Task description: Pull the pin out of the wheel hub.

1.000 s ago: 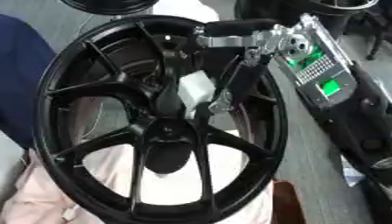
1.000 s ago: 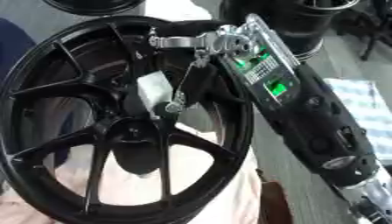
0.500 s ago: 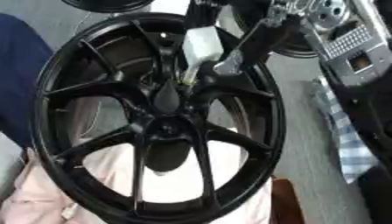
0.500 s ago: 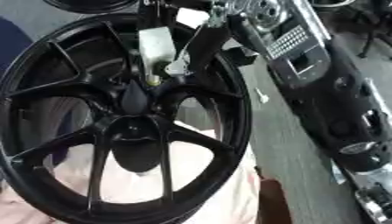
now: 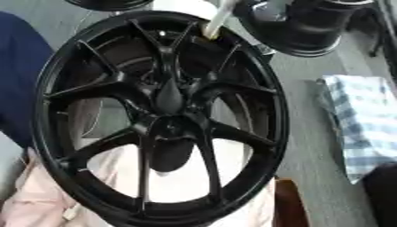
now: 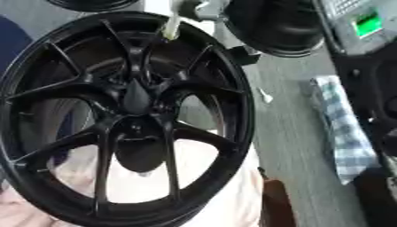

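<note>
1. Nearest of all, a pale pink cloth (image 5: pixel 39 208) lies under the bottom edge of the wheel (image 5: pixel 70 80), which is big, black and spoked and fills most of the view.
2. At the wheel's middle, the hub (image 5: pixel 167 98) is a dark, smooth hump where the spokes meet. Nothing sticks out of it that I can see.
3. To the right, a blue-and-white checked cloth (image 5: pixel 360 119) lies on the grey floor, well apart from the wheel.
4. Now the top: the pin (image 6: pixel 171 25), a slim pale stick, hangs point down over the wheel's upper rim, well above the hub and clear of it.
5. Its upper end runs up beside some silver-grey metal at the top edge, which I take for the right hand (image 6: pixel 197 8). That hand is clamped on the pin, though little of it shows.
6. The left hand shows in neither view.
7. Farthest back, a second black wheel (image 5: pixel 310 31) sits behind, and the robot's right arm (image 6: pixel 364 24), with a green lit panel, crosses the upper right corner.
8. My read: the pull looks done, with the pin out of the hub. What is left is only to carry it clear.
</note>
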Controlling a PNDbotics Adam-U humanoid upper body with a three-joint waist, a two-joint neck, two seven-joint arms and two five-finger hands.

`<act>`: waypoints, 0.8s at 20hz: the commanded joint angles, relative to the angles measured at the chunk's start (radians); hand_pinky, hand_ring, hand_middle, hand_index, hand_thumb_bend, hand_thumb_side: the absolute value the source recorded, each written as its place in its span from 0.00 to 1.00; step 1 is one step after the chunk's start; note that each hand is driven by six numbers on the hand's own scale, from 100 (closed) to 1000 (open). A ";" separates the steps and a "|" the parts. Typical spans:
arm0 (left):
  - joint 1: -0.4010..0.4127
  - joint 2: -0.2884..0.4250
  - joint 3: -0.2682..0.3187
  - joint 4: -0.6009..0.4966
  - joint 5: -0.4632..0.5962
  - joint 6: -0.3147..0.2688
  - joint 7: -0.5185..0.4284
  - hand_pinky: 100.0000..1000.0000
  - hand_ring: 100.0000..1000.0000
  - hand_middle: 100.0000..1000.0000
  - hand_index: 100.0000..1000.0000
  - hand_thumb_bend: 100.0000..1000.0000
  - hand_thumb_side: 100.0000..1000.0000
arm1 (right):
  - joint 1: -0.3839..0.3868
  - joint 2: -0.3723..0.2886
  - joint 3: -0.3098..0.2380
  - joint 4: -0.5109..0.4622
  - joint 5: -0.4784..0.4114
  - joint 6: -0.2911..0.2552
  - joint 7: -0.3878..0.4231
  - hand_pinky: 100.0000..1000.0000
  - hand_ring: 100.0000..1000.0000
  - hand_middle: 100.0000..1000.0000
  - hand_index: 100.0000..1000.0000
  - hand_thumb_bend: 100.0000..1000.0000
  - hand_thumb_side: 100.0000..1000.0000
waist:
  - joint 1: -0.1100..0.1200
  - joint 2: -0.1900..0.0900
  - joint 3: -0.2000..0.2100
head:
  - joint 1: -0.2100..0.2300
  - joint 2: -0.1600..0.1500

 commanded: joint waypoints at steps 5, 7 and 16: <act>-0.001 0.034 0.022 -0.016 0.005 -0.002 0.019 0.55 0.63 0.55 0.67 0.00 0.75 | 0.333 -0.273 -0.260 -0.023 -0.109 0.013 -0.273 0.58 0.50 0.16 0.36 0.24 0.00 | 0.011 -0.016 -0.021 | 0.034 -0.008; -0.003 0.034 0.028 -0.018 0.010 -0.003 0.025 0.55 0.63 0.55 0.67 0.00 0.75 | 0.503 -0.260 -0.329 -0.052 -0.091 0.021 -0.372 0.59 0.51 0.17 0.37 0.24 0.00 | 0.015 -0.009 -0.026 | 0.043 -0.019; -0.011 0.028 0.040 -0.024 0.022 -0.002 0.037 0.55 0.63 0.55 0.67 0.00 0.74 | 0.980 0.155 -0.444 -0.187 0.110 0.115 -0.716 0.59 0.53 0.19 0.39 0.26 0.00 | 0.040 0.008 -0.032 | 0.067 -0.049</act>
